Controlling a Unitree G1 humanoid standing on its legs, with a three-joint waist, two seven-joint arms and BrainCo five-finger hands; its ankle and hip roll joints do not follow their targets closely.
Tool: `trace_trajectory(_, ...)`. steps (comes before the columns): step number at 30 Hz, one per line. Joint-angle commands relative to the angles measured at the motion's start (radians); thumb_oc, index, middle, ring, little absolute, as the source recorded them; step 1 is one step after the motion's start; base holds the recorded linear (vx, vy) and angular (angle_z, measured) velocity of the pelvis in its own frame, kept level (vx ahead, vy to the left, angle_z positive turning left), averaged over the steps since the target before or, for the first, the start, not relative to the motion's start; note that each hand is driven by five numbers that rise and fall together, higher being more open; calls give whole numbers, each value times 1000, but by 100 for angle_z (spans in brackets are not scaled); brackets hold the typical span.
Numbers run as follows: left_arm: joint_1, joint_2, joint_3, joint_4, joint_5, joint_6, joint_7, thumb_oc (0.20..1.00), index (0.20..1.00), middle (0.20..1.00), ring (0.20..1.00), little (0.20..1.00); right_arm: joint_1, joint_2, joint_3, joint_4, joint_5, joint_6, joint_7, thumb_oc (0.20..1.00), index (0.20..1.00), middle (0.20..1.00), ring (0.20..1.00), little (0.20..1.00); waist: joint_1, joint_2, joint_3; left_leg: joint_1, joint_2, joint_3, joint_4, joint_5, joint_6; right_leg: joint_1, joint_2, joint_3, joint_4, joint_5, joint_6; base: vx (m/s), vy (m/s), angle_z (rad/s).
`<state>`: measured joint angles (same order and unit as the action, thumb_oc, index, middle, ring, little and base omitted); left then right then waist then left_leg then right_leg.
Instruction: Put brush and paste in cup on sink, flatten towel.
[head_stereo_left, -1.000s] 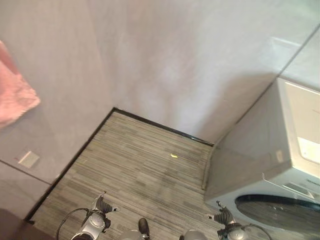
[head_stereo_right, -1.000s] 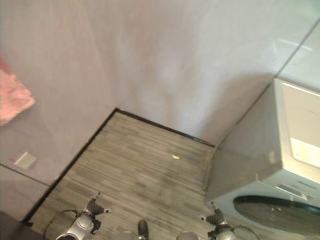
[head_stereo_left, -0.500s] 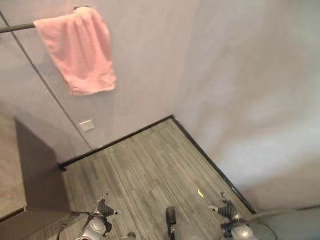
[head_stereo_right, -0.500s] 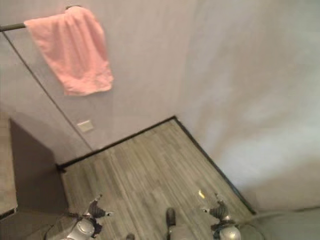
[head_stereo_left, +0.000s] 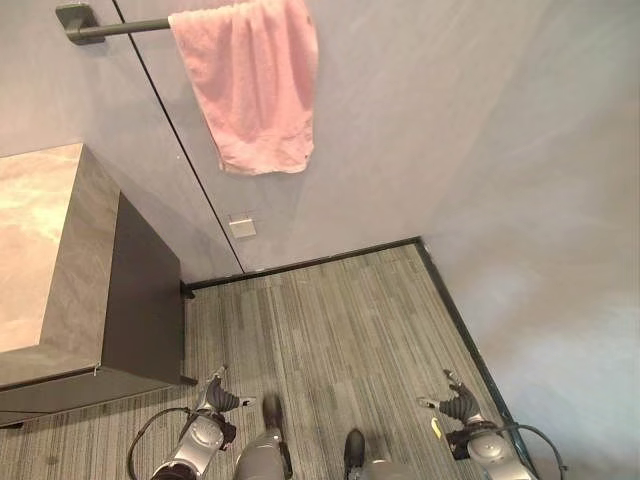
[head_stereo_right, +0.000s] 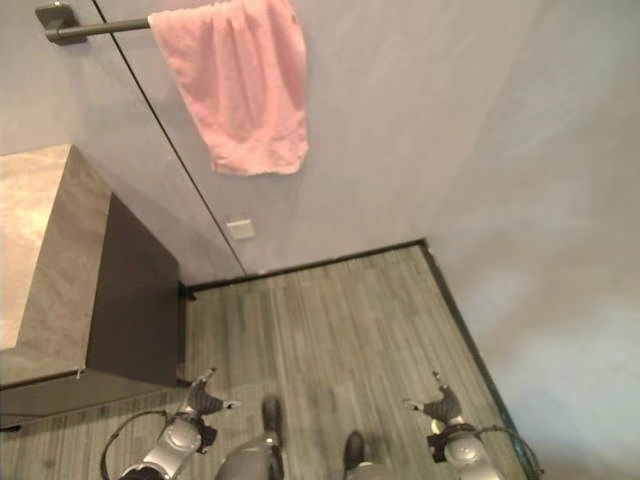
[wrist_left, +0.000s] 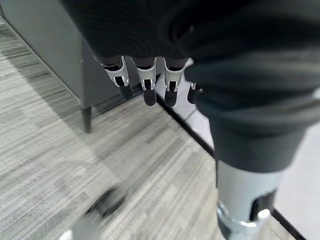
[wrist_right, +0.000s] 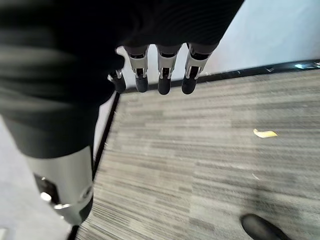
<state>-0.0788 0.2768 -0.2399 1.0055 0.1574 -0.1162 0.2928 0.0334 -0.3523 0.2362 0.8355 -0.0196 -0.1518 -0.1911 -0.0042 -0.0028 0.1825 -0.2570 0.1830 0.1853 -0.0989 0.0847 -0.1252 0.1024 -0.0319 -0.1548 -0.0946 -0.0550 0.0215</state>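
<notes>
I have the pink towel (head_stereo_left: 255, 85) draped bunched over the dark wall rail (head_stereo_left: 125, 27), hanging lopsided, not yet flattened. The stone worktop (head_stereo_left: 35, 240) of the dark cabinet sits below the rail's mounted end, near the towel. I can't see brush, paste or cup.

Left hand (head_stereo_left: 222, 398) hangs low over the floor, well below the towel, fingers loose and straight, holding nothing. Right hand (head_stereo_left: 459, 404) likewise, relaxed and empty, well apart from the towel.

My read: I'm in the approach, no step begun. Next I'd step closer to the towel, raise both hands and spread it along the rail.
</notes>
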Motion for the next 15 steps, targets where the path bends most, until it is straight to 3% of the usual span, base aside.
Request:
trace_trajectory(1, 6, 72, 18, -85, 0, -29, 27, 1000, 1000, 1000, 1000, 1000, 10, -12, 21, -92, -37, -28, -3, 1000, 1000, 1000, 1000, 1000, 20, -38, -73, -31, -72, 34, 88, 140, 59, 96, -57, 99, 196, -80, 114, 607, 325, -79)
trace_trajectory(3, -1, 81, 9, -87, 2, -27, 32, 1000, 1000, 1000, 1000, 1000, -3, 4, 24, -88, -31, -31, -4, 1000, 1000, 1000, 1000, 1000, 24, -52, -69, -25, -93, 38, 132, 100, 89, 29, -81, 124, 373, 14, 135, 398, 340, -80)
trace_trajectory(4, -2, 86, -6, -83, 16, -26, 24, 1000, 1000, 1000, 1000, 1000, -8, 19, 20, -90, -20, -28, -3, 1000, 1000, 1000, 1000, 1000, 9, -58, -62, 30, -127, 48, 137, 52, 126, -44, -115, 140, 546, 168, 147, 467, 453, -47)
trace_trajectory(6, 5, 85, -4, -94, 10, -26, 22, 1000, 1000, 1000, 1000, 1000, -11, 23, 22, -103, -22, -30, 1, 1000, 1000, 1000, 1000, 1000, 0, -36, -63, 92, -138, 55, 109, 18, 149, -102, -103, 127, 669, 254, 147, 476, 398, 8)
trace_trajectory(8, 5, 84, -8, -111, 2, -22, 20, 1000, 1000, 1000, 1000, 1000, -15, 17, 23, -152, -25, -31, -1, 1000, 1000, 1000, 1000, 1000, -34, -14, -44, 165, -150, 17, 59, 11, 157, -236, -8, 155, 759, 165, 141, 426, 275, 24)
trace_trajectory(9, -2, 85, -4, -102, 2, -24, 26, 1000, 1000, 1000, 1000, 1000, -17, 25, 25, -163, -17, -35, -3, 1000, 1000, 1000, 1000, 1000, -35, -16, -35, 207, -159, 25, 33, 3, 157, -274, -51, 82, 691, 138, 129, 271, 178, 27)
trace_trajectory(10, -2, 85, -4, -102, 2, -24, 26, 1000, 1000, 1000, 1000, 1000, -18, 25, 25, -163, -17, -35, -3, 1000, 1000, 1000, 1000, 1000, -35, -14, -35, 206, -157, 24, 33, 4, 157, -273, -49, 80, 688, 141, 128, 274, 133, 42)
trace_trajectory(11, -3, 84, -4, -108, 2, -24, 31, 1000, 1000, 1000, 1000, 1000, -17, 23, 22, -183, -10, -41, -8, 1000, 1000, 1000, 1000, 1000, -40, -15, -36, 230, -160, 24, 28, -4, 149, -257, -86, 16, 604, 130, 123, 392, 62, 33)
trace_trajectory(12, -10, 83, -6, -129, 0, -26, 37, 1000, 1000, 1000, 1000, 1000, -19, 20, 19, -206, 14, -51, -14, 1000, 1000, 1000, 1000, 1000, -58, -12, -31, 262, -172, -8, 24, -25, 141, -319, -50, 17, 504, 87, 113, 398, 62, 13)
trace_trajectory(13, -9, 83, -6, -129, 0, -26, 37, 1000, 1000, 1000, 1000, 1000, -19, 20, 19, -207, 14, -51, -14, 1000, 1000, 1000, 1000, 1000, -61, -11, -28, 266, -172, -11, 25, -27, 140, -314, -50, 14, 504, 85, 113, 581, -2, 2)
trace_trajectory(14, -11, 75, 10, -172, -30, -35, 33, 1000, 1000, 1000, 1000, 1000, -9, 13, 6, -253, 30, -57, -14, 1000, 1000, 1000, 1000, 1000, -70, -30, -28, 299, -190, -31, 47, -75, 130, -332, -69, 9, 309, 106, 123, 459, -44, 39)
trace_trajectory(15, -8, 72, 13, -211, -40, -39, 28, 1000, 1000, 1000, 1000, 1000, -3, 8, -6, -271, 30, -57, -23, 1000, 1000, 1000, 1000, 1000, -77, -33, -27, 318, -191, -41, 58, -100, 125, -327, -92, -9, 239, 127, 133, 614, -62, 59)
